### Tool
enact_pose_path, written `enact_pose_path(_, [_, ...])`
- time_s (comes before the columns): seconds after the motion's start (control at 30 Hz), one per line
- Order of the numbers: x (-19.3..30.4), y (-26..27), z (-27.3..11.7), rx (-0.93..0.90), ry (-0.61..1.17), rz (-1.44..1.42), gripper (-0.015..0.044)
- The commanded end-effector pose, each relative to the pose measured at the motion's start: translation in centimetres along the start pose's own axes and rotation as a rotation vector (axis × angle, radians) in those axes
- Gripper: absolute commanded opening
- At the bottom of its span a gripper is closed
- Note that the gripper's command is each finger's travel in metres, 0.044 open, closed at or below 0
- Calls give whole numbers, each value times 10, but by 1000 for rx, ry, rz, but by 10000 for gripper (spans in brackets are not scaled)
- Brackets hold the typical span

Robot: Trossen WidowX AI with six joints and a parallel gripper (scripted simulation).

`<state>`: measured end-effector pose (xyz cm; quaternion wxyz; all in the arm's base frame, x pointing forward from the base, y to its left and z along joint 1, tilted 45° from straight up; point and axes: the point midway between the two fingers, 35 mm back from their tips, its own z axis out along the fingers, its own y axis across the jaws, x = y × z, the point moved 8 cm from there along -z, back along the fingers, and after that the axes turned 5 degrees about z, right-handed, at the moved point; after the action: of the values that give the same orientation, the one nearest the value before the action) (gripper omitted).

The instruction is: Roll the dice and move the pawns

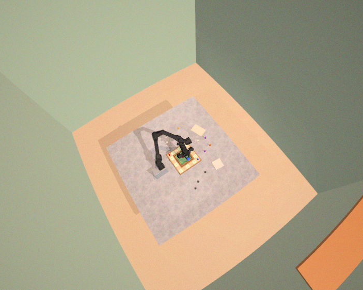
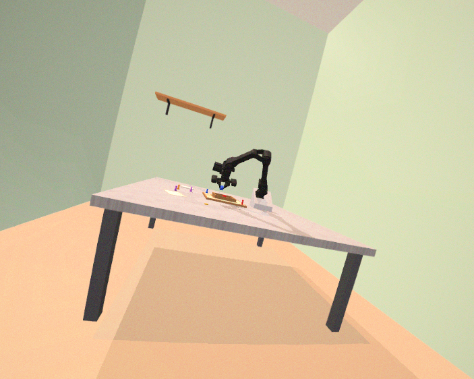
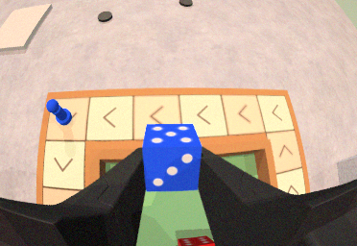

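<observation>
Pincer (image 1: 188, 157) (image 2: 221, 187) (image 3: 170, 155): closed snugly on blue die (image 1: 188, 159) (image 2: 221, 187) (image 3: 172, 159) | spot: high over tray (image 1: 183, 165) (image 2: 224, 196) (image 3: 235, 143) | drop way: straight down into tray, near red die (image 2: 224, 195) (image 3: 196, 241)

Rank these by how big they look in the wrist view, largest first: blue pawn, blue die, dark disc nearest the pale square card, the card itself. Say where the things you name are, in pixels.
1. Blue die (image 2: 221, 187) (image 3: 172, 159)
2. Card (image 1: 218, 163) (image 3: 24, 26)
The image edge crops the card, so these two are unsure.
3. Blue pawn (image 1: 197, 159) (image 2: 207, 191) (image 3: 59, 112)
4. Dark disc (image 1: 205, 172) (image 3: 105, 16)
</observation>
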<state>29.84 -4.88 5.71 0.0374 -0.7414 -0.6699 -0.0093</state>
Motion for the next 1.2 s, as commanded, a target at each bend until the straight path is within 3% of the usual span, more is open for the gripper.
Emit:
enact_pose_path(0.0, [8, -5, -1, -56, -109, 23, 0])
enact_pose_path(0.17, [9, -10, -6, -67, -128, 27, 0])
enact_pose_path(0.4, [3, -61, -46, -64, -129, 27, 0])
enact_pose_path(0.9, [3, -64, -45, -64, -129, 27, 0])
enact_pose_path(1.17, [9, 2, -51, -68, -128, 27, 0])
